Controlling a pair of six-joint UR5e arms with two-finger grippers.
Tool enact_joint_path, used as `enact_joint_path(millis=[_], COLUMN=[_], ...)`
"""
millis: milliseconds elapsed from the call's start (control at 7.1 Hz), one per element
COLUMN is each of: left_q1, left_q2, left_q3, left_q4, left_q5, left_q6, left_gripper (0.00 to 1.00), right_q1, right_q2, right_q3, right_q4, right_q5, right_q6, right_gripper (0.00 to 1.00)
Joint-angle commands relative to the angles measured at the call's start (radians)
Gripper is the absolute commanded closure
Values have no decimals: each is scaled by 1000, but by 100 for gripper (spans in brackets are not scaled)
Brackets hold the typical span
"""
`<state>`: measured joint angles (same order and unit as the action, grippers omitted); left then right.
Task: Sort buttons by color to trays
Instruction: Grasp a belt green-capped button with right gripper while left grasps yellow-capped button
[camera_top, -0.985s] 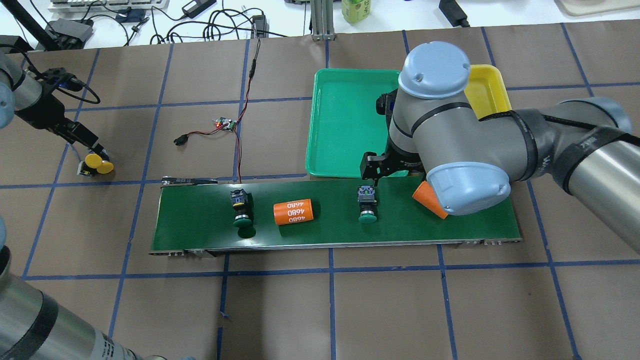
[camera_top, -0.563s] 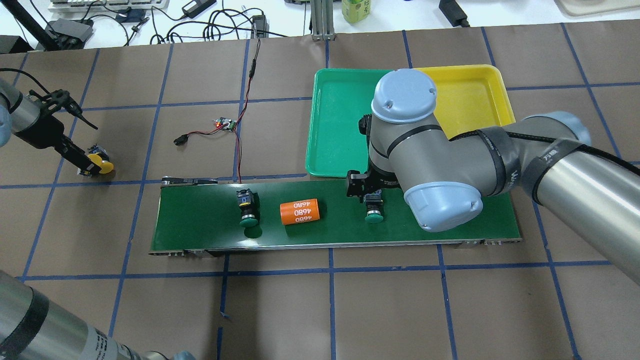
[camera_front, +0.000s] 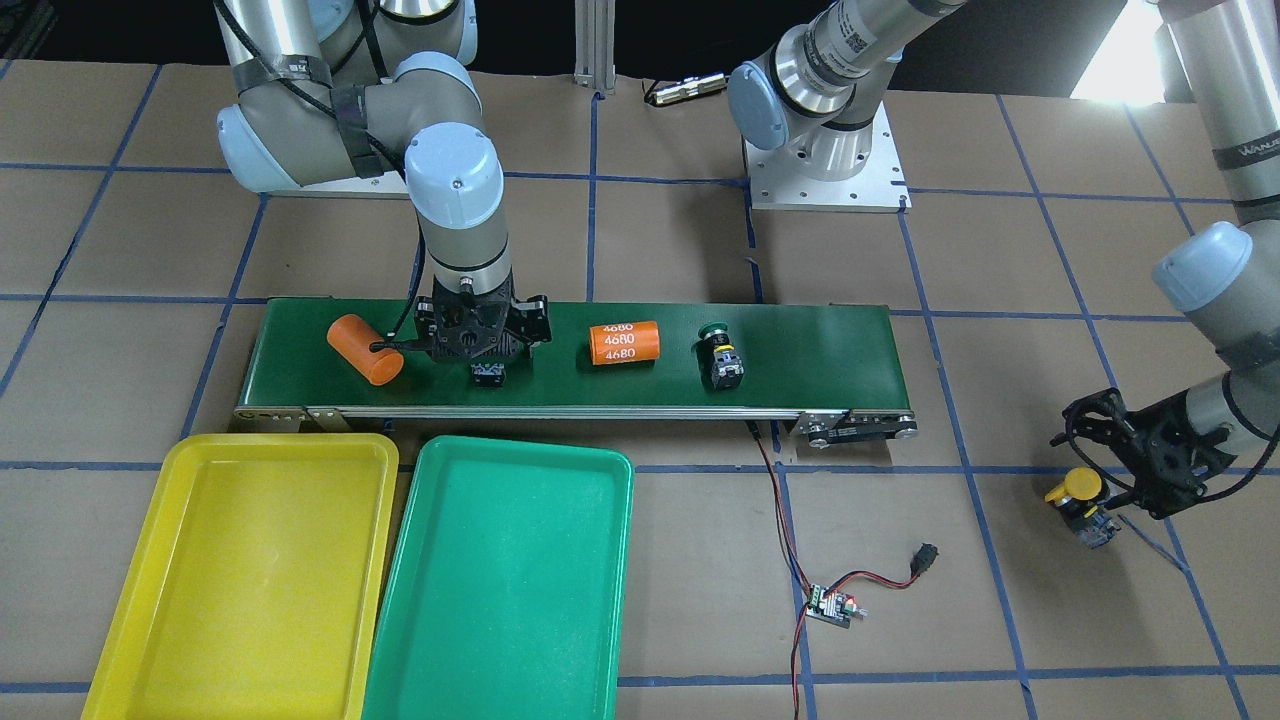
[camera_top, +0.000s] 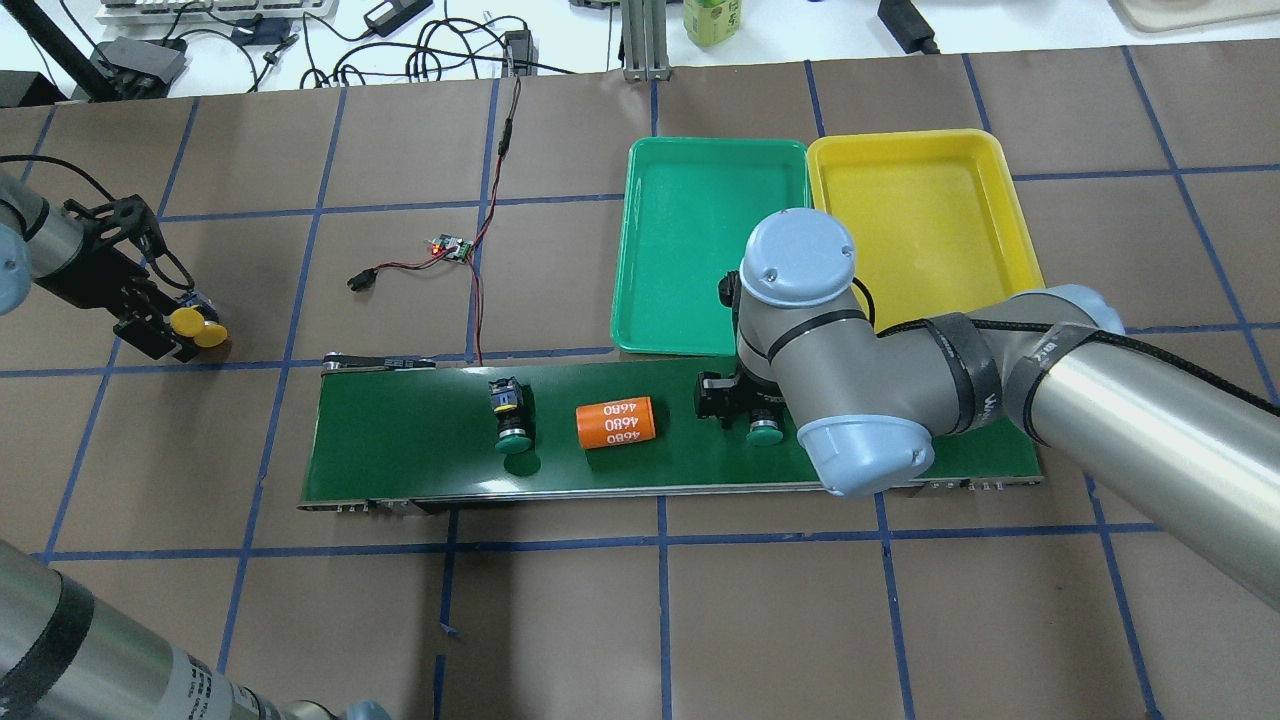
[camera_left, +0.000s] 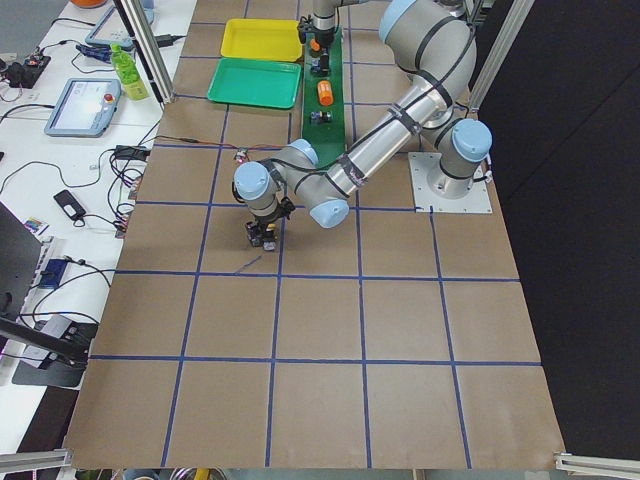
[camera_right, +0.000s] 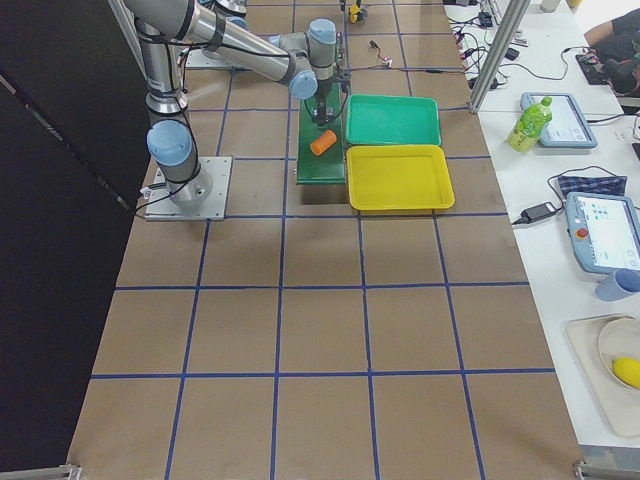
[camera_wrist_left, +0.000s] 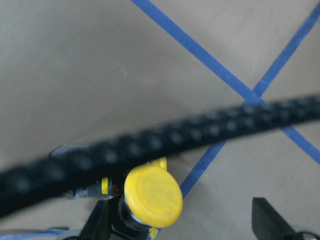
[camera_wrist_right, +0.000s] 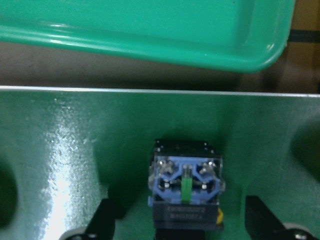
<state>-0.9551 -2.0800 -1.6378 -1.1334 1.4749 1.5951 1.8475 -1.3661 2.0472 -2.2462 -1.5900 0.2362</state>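
Observation:
A green-capped button (camera_top: 765, 431) lies on the dark-green conveyor belt (camera_top: 400, 450). My right gripper (camera_front: 483, 350) hangs right over it, open, one finger (camera_wrist_right: 106, 220) on each side of its grey-blue contact block (camera_wrist_right: 185, 182). A second green button (camera_top: 513, 425) lies further left on the belt. My left gripper (camera_top: 160, 335) is open and low at a yellow-capped button (camera_wrist_left: 152, 195) on the table, left of the belt; the cap sits near one finger (camera_wrist_left: 100, 222). The overhead view seems to show two yellow caps there. The green tray (camera_top: 700, 200) and yellow tray (camera_top: 930, 200) are bare.
An orange cylinder marked 4680 (camera_top: 615, 423) lies on the belt between the two green buttons. A plain orange cylinder (camera_front: 365, 350) lies at the belt's end beside my right gripper. A small circuit board with red wires (camera_top: 450, 247) lies behind the belt.
My right arm has swung in and come down over the green button. The buttons and the 4680 cylinder have drifted right along the belt. My left gripper has shifted at the yellow button.

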Motion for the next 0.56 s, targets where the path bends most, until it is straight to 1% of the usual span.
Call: enact_joint_path(millis=[0,141,282,422], left_q1=[-1,-1,1,1], left_q2=[-5,-2,-2,-2], left_q3=[-7,-8,-10,-10], left_q4=[20,15,14,15], left_q5=[-4,5,8,7], left_q6=[64,65,71,74], left_gripper=[0,2,18,52], right_q1=[-5,-8,-10,-16], right_q2=[-2,-2,-2,-2], right_q3=[-9,-36,-62,-96], right_q4=[-7,-1,35,60], right_q5=[5,2,4,4], right_q6=[0,0,0,2], right_gripper=[67,80,90,99])
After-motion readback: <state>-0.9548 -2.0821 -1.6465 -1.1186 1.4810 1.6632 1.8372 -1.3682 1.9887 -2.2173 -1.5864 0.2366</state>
